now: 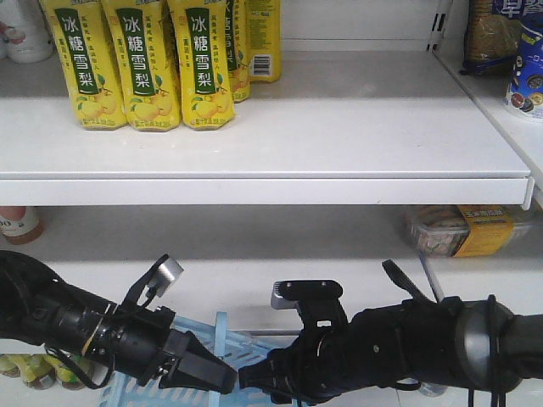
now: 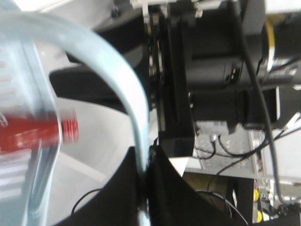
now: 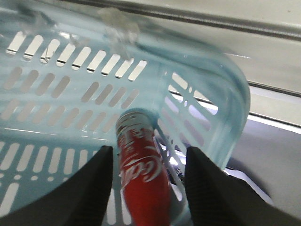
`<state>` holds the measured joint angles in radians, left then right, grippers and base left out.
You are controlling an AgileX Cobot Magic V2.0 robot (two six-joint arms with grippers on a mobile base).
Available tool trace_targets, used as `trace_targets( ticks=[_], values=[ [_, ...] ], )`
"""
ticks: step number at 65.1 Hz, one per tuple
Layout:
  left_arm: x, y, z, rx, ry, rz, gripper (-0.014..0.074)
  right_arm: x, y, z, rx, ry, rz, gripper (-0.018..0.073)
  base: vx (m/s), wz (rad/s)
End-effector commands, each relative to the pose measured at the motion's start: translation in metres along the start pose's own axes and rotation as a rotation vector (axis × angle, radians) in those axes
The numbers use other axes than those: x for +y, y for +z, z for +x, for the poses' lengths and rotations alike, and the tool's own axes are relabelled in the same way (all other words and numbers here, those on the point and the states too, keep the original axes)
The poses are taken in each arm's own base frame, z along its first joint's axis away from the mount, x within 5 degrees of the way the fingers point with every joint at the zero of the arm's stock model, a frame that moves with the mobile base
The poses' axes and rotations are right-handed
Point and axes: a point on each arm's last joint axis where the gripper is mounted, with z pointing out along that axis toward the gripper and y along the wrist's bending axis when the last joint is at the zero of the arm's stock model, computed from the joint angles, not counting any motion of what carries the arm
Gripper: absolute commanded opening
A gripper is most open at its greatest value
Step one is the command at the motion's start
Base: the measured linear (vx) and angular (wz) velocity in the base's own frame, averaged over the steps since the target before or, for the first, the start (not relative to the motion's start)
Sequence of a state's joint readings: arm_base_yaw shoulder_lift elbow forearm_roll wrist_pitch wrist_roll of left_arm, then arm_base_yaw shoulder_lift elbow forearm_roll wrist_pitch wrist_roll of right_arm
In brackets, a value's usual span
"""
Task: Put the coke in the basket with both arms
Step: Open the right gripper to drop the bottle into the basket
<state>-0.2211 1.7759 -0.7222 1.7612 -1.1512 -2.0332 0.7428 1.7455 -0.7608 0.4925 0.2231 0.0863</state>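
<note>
The coke, with its red label in white script, lies inside the light blue basket, its end against the slotted corner wall. My right gripper is open and straddles the bottle, with a gap on each side. My left gripper is shut on the basket's curved swing handle. Through the basket wall in the left wrist view, the coke shows as a red blur. In the front view both black arms meet low over the basket: left gripper, right gripper. The coke is hidden there.
A white shelf edge runs just above the arms. Yellow pear-drink bottles stand on the upper shelf at the left. A packaged tray sits at the right of the lower shelf, and a small bottle at its left.
</note>
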Motion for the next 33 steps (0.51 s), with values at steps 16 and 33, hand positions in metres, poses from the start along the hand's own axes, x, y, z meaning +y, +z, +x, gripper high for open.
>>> trace_targets(
  ticks=[16,33],
  values=[
    [-0.036,-0.009,-0.003,0.004,0.052,0.242,-0.0006,0.011,-0.024,-0.016,-0.108,-0.022,-0.053,0.0368,0.00,0.00],
    [-0.036,-0.009,-0.003,0.004,0.052,0.242,-0.0006,0.018,-0.071,-0.022,-0.226,-0.183,-0.081,0.0368,0.00,0.00]
  ],
)
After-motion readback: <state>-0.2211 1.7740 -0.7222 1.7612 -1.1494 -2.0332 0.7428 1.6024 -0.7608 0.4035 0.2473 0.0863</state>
